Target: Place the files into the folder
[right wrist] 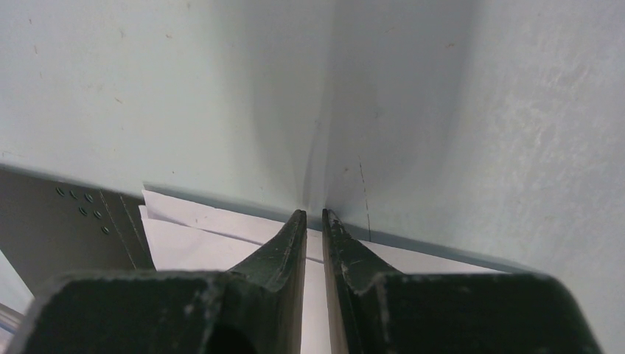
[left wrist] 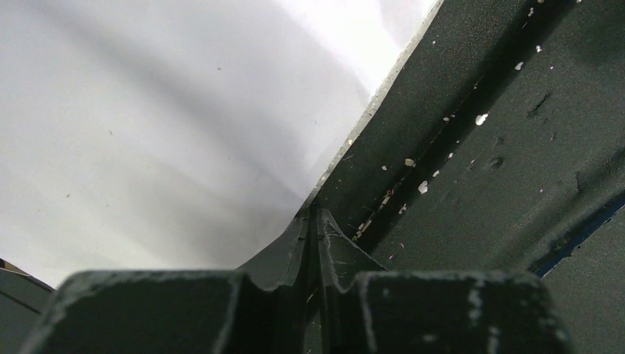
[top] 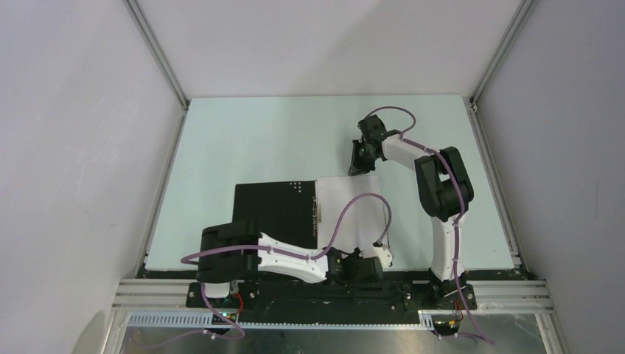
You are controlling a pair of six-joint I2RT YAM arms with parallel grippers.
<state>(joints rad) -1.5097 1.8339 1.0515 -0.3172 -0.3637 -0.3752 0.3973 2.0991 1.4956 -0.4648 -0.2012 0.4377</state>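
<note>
The left claw [left wrist: 313, 216], at the lower middle of the overhead view, has its two halves pressed almost together. It looks to be nipping the near edge of the files [top: 354, 188], though the wrist view is too close for me to be sure. The right claw [right wrist: 315, 215] stands at the far edge of the same sheets, closed to a narrow slit with nothing between its tips, which point down where paper meets tabletop [top: 258, 133]. The white sheets lie stacked on the right half of the folder [top: 273, 214], which is spread open in the middle of the frame. Its black inside shows on the left and the metal clip [top: 318, 214] runs down the spine. From the right wrist the far edges of the sheets look slightly fanned rather than flush. I would judge the step to be squaring and seating the stack. To do it well, the two claws should work gently against each other from opposite ends, nudging the edges flush and towards the spine. The near pinch should stay low, as lifting would bow or crease such thin paper. No corner should overhang before the cover is folded over.
</note>
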